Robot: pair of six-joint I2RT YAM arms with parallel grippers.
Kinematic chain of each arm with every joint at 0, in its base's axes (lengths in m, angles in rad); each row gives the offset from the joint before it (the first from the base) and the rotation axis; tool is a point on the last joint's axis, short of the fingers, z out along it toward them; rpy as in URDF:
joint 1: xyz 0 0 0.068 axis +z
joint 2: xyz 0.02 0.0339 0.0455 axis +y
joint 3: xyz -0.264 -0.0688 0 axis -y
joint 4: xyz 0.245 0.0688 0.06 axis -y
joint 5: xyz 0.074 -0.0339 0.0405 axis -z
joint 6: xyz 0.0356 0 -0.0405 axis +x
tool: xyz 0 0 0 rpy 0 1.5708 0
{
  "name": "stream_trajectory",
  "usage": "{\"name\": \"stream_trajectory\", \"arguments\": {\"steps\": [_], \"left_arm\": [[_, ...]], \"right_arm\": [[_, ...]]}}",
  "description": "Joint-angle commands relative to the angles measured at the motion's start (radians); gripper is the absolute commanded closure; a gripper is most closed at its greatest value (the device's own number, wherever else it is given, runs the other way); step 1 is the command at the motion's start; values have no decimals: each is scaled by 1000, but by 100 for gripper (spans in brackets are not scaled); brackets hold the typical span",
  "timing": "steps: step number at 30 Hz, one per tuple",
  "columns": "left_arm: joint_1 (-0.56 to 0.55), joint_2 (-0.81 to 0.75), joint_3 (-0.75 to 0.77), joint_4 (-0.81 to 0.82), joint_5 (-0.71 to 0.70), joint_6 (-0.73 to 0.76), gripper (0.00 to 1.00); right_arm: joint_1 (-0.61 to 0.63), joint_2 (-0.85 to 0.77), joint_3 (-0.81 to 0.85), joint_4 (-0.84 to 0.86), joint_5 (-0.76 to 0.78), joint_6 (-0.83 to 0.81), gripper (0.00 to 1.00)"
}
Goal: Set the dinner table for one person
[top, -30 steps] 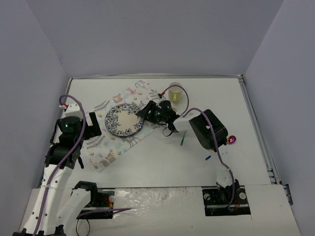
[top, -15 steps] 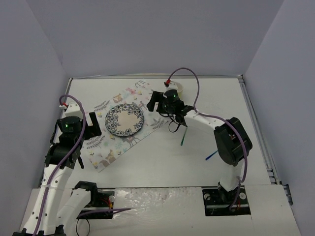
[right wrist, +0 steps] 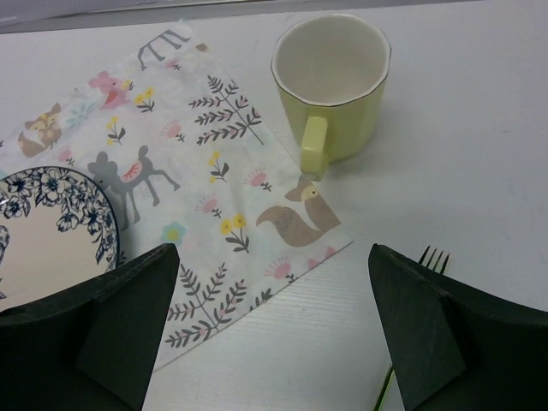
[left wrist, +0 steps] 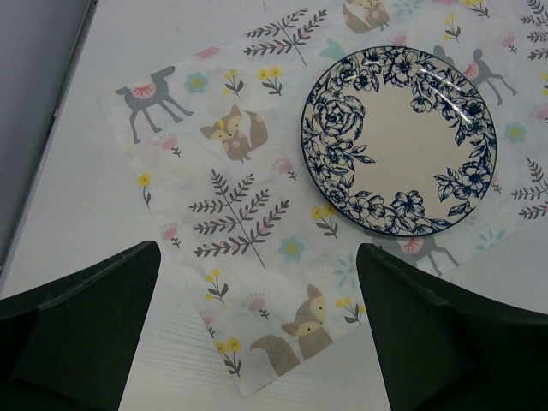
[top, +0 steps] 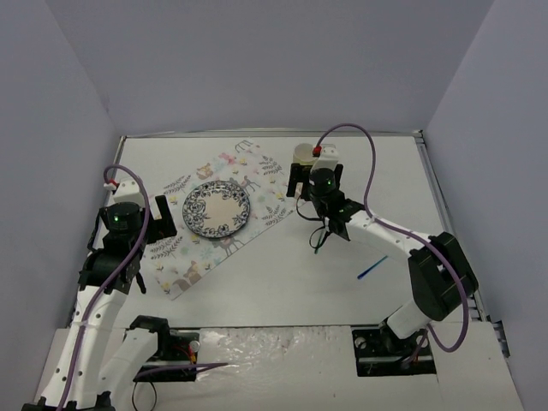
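Worktop (top: 257, 282) carries placemat (top: 193, 261), plate (top: 217, 208), mug (right wrist: 334, 128) at 2 o'clock; fork (top: 319, 238), blue utensil (top: 372, 268) unplaced; left pincer (left wrist: 257, 251), right pincer (right wrist: 274, 250) released

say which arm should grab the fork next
Probably right: the right gripper, open, hovers by the fork; the left gripper hangs left of the plate, at the left edge of the mat.

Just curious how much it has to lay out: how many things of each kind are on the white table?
Placemat: 1
Plate: 1
Mug: 1
Fork: 1
Thin blue utensil, kind unclear: 1
Total: 5
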Motion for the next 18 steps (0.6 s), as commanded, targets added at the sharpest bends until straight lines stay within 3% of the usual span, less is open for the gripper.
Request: {"name": "stream_trajectory", "arguments": {"steps": [1, 7, 18], "left_arm": [[4, 9, 10, 46, -11, -5, 3], [4, 8, 10, 45, -12, -5, 3], [4, 3, 10, 45, -12, -6, 3]], "right_arm": [[-5, -55, -33, 173, 93, -64, 2], [-9, -11, -1, 147, 82, -36, 0], [-34, 131, 83, 199, 114, -5, 19]]}}
